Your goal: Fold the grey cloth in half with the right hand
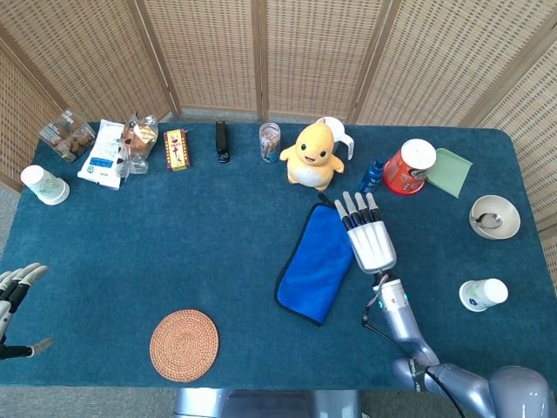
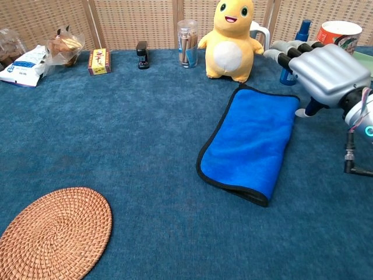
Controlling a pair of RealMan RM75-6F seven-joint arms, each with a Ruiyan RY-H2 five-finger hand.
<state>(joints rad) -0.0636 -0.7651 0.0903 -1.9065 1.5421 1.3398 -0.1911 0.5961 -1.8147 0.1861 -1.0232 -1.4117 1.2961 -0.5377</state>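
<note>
From the head view, your left hand point(image 1: 17, 287) is cut off at the surface's point(image 1: 174, 235) left edge, fingers apart, holding nothing. Wicker screens point(image 1: 305, 52) back the blue surface. The cloth point(image 1: 315, 261), blue with dark trim, lies folded right of centre.

From the chest view, your right hand point(image 2: 326, 73) hovers flat beside the cloth's right edge, fingers extended, empty.

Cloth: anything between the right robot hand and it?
Nothing visible. The right robot hand hovers open just beside the cloth's right edge, with only bare table between them. The yellow plush stands behind the cloth's far corner, out of the path.
</note>
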